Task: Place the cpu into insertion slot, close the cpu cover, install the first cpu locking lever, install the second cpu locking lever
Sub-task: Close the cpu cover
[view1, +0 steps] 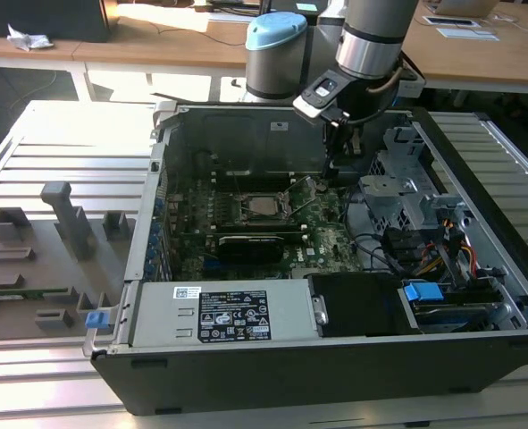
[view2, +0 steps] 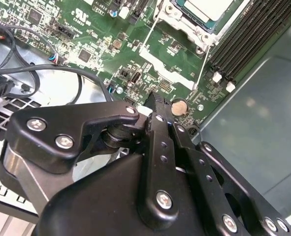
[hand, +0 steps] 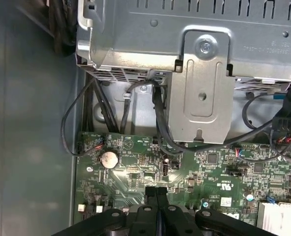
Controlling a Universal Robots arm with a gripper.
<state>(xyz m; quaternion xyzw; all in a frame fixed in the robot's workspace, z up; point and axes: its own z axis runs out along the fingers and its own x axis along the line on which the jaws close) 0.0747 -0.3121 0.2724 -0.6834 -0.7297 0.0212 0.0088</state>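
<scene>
While the black metal claw (view2: 157,105) stood pinched shut, empty, over the green board (view2: 101,44), we saw the flat square chip (view1: 264,207) lying silver face up in its dark-framed socket (view1: 242,211) nearby.

Silver-grey cpu (view1: 264,207); green circuit board (view2: 98,34).

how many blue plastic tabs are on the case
2. One blue tab at the case's near corner, the exterior view's left; the other tab on the drive bay, right. More may be hidden.
</scene>
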